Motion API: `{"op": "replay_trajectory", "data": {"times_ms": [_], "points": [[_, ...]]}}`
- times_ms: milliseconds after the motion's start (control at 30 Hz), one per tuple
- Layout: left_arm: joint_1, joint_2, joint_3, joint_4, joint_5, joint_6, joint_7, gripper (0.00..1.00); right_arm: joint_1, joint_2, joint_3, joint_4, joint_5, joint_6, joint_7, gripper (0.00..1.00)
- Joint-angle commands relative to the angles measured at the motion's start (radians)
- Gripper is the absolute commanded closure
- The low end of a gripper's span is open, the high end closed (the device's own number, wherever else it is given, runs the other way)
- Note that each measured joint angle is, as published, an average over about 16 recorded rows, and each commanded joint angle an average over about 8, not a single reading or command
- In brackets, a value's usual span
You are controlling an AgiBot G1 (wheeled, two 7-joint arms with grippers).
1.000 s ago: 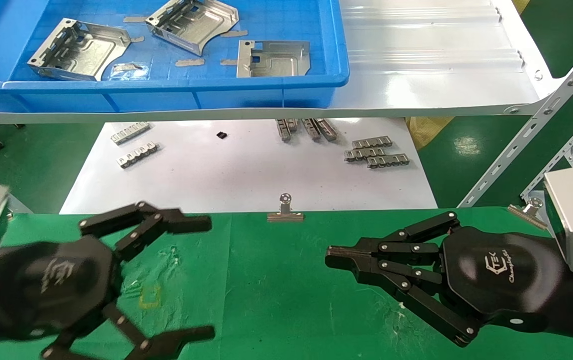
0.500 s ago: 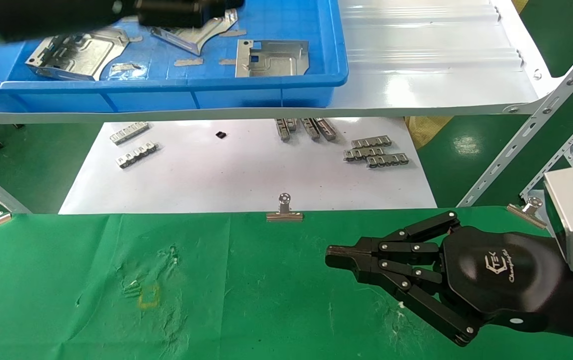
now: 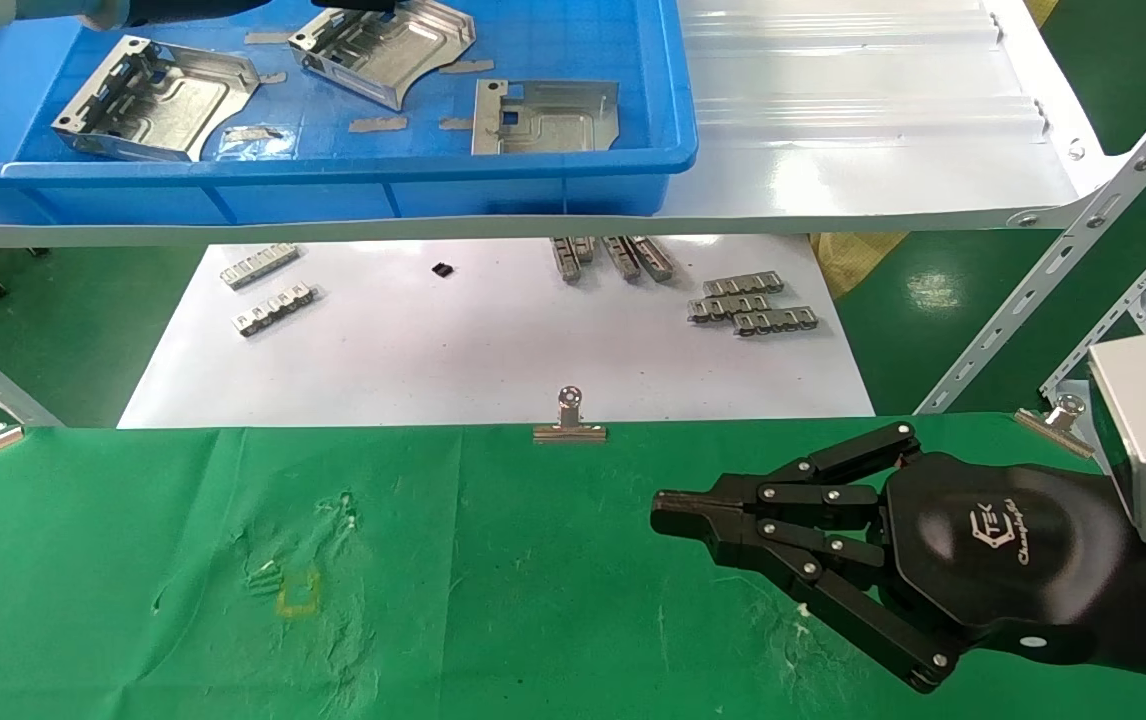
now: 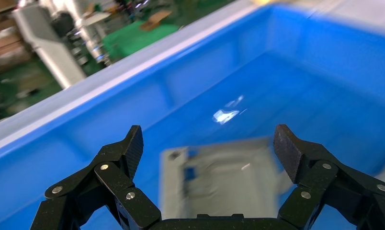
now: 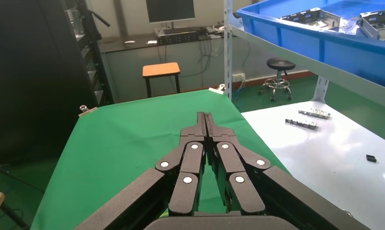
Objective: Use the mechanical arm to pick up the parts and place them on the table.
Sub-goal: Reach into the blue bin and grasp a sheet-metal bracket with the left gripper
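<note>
Three silvery parts lie in a blue bin: one on the left (image 3: 158, 100), one in the middle (image 3: 388, 45), one on the right (image 3: 548, 115). My left arm (image 3: 183, 8) shows only at the top edge of the head view, over the bin. In the left wrist view my left gripper (image 4: 209, 143) is open and empty, hovering above a blurred part (image 4: 224, 182) on the bin floor. My right gripper (image 3: 658, 520) is shut and empty, held well above the green table (image 3: 493, 600). Its fingertips (image 5: 206, 120) are pressed together.
The blue bin (image 3: 333, 170) stands on a glossy white shelf (image 3: 863, 130). Below it lies a white sheet (image 3: 493, 360) with small slotted grey strips (image 3: 753, 305). Binder clips (image 3: 570, 425) edge the cloth. Slanted shelf struts (image 3: 1063, 270) stand at the right.
My left arm has moved from over the green table up and away to the blue bin, leaving most of the head view. The right arm has not moved.
</note>
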Motion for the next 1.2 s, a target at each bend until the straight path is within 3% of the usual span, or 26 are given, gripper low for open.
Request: {"op": "replay_trajectory", "data": {"times_ms": [33,400,1200], "points": [[-0.014,0.016,0.016,0.037,0.025,-0.041,0.010,1.00,0.000,0.000,0.000,0.000,0.000,0.000,0.000,0.00],[-0.033,0.033,0.042,0.113,0.064,-0.055,-0.043,1.00,0.000,0.000,0.000,0.000,0.000,0.000,0.000,0.00],[-0.026,0.016,0.053,0.119,0.079,-0.075,-0.105,1.00,0.000,0.000,0.000,0.000,0.000,0.000,0.000,0.00]]}}
